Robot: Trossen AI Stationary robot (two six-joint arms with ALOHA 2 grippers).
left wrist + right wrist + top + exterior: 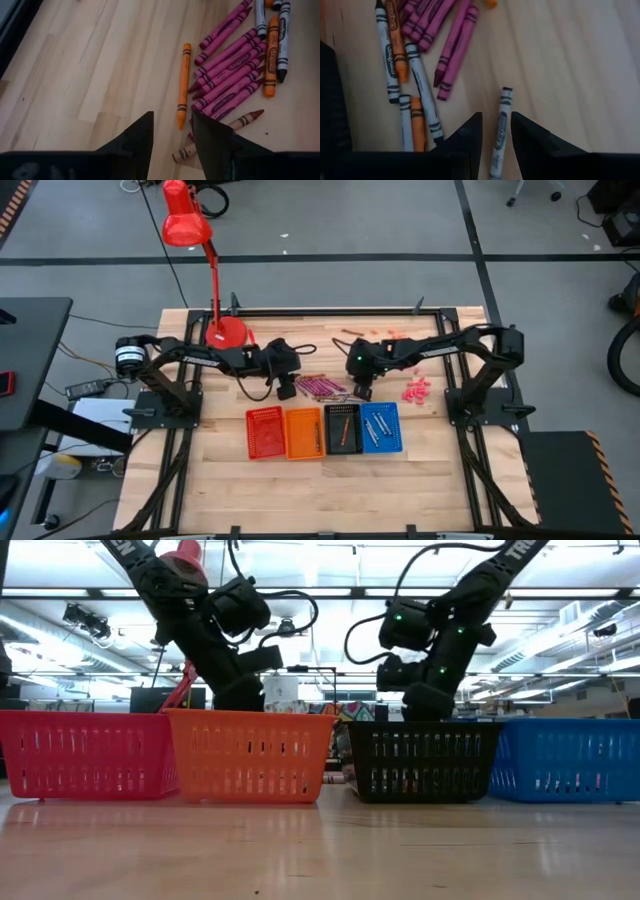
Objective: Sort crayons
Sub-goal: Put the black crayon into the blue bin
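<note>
A pile of crayons (322,387) lies flat on the wooden table behind four baskets: mostly magenta, with orange, grey and brown ones. My left gripper (287,390) is at the pile's left end, open and slanting down. In the left wrist view a lone orange crayon (183,82) lies with its near tip just ahead of the gap between the fingers (172,134). My right gripper (363,391) is at the pile's right end, also open. A lone grey crayon (500,131) lies lengthwise in the gap between its two fingers; I see no touch.
Red (264,433), orange (303,432), black (342,428) and blue (380,427) baskets stand in a row just near of the pile; the black and blue ones hold crayons. Pink bits (417,390) lie to the right. A red lamp (225,330) stands at the far left.
</note>
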